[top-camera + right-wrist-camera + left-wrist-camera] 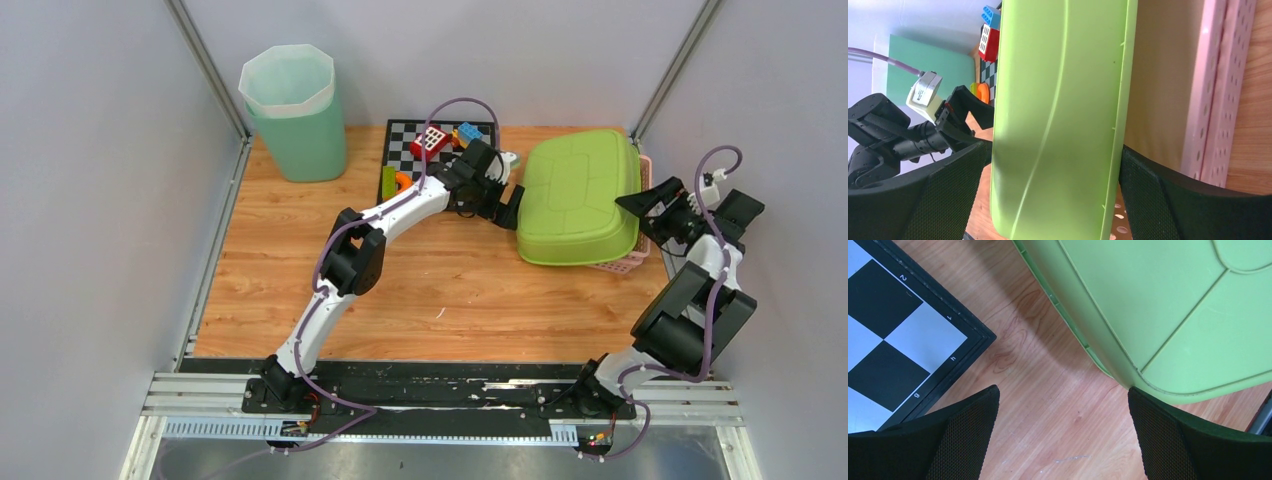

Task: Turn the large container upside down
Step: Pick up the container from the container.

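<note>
The green tub [580, 195] lies bottom-up at the table's right, its far side propped on a pink basket [625, 263]. Both grippers gape wide: the left gripper [1063, 395] is just beside the tub's corner, and the right gripper [652, 216] is at its opposite edge. The lined bin [295, 115] stands back left, its contents unseen.

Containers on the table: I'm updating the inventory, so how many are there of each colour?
Lime green tub: 1
Mint green bin: 1
Pink basket: 1
Total: 3

Lab enclosure: aluminium frame [209, 68], grey panels [90, 200].
</note>
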`<state>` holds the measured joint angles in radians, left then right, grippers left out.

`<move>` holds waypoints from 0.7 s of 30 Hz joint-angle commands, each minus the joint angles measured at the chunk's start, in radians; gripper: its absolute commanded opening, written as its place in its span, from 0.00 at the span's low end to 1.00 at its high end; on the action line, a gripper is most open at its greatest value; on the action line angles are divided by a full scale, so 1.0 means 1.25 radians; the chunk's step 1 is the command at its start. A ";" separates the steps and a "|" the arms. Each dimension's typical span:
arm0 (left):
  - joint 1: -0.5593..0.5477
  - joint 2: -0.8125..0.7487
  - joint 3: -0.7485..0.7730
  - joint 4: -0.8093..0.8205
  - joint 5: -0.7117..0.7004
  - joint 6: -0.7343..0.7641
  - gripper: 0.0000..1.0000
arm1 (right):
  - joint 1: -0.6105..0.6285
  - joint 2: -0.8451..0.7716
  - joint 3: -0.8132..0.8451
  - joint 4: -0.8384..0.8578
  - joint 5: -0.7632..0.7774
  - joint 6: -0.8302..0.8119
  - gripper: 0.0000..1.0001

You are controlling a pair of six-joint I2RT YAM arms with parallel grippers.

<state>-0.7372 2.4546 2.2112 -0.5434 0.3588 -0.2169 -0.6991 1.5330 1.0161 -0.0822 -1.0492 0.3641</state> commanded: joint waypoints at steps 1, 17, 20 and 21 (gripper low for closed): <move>-0.023 0.022 0.026 -0.008 0.012 0.003 1.00 | 0.031 -0.036 0.002 -0.010 -0.072 0.004 1.00; -0.026 -0.011 0.010 -0.019 0.001 0.014 1.00 | 0.055 -0.112 -0.002 -0.034 -0.145 0.004 0.95; -0.026 -0.023 0.002 -0.020 -0.003 0.019 1.00 | 0.055 -0.129 -0.003 -0.039 -0.168 0.008 0.92; -0.026 -0.026 -0.001 -0.020 -0.004 0.020 1.00 | 0.055 -0.133 -0.003 -0.042 -0.175 0.009 0.91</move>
<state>-0.7559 2.4546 2.2139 -0.5716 0.3561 -0.2092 -0.6464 1.4082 1.0161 -0.1070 -1.1843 0.3710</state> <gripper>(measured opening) 0.999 0.923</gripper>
